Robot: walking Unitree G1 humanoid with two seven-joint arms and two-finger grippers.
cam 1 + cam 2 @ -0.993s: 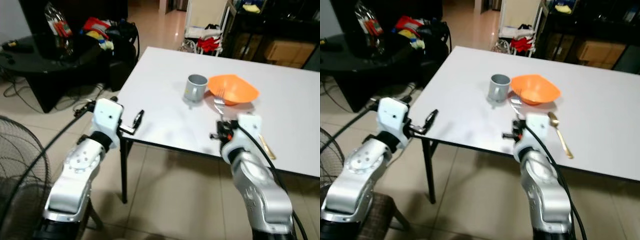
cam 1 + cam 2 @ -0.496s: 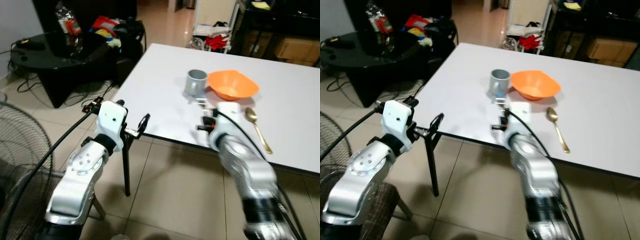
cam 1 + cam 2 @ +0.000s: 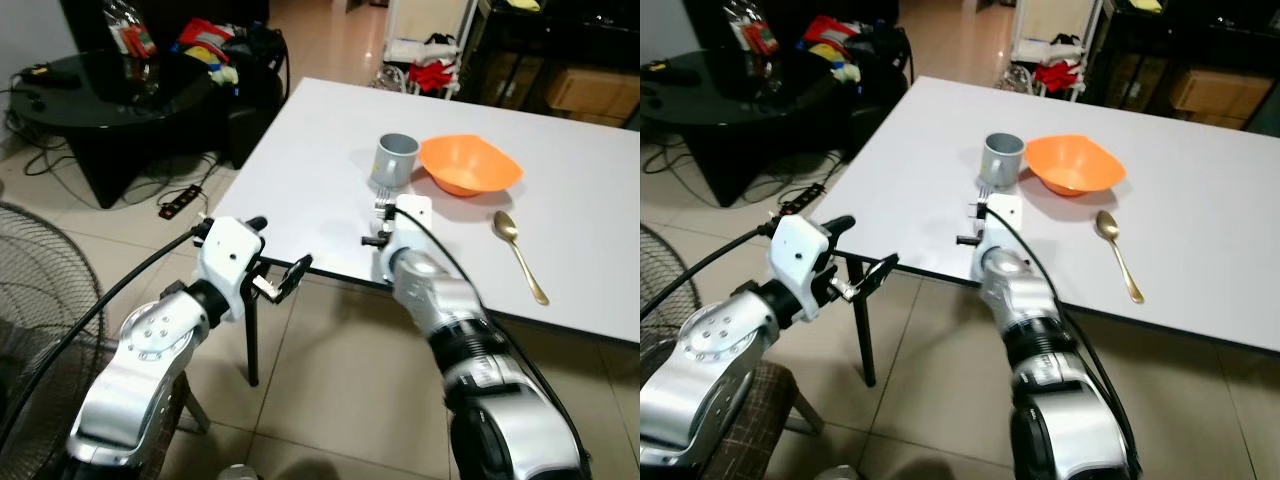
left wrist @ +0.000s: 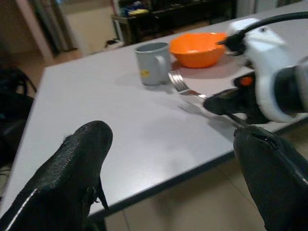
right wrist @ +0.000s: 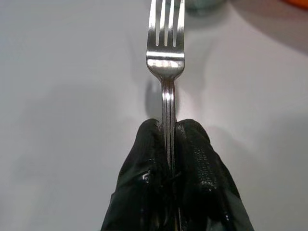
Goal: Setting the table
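Right gripper (image 5: 169,144), clamped on the silver metal fork (image 5: 166,57), has swung left to mid-frame before the grey mug (image 3: 396,160); placement looks near. Left gripper (image 4: 173,163) hangs apart.

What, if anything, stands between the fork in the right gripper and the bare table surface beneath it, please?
Nothing visible does. The right gripper is shut on the fork, whose tines point toward the grey mug. Below it lies bare white table; the mug and the orange bowl stand beyond the tines.
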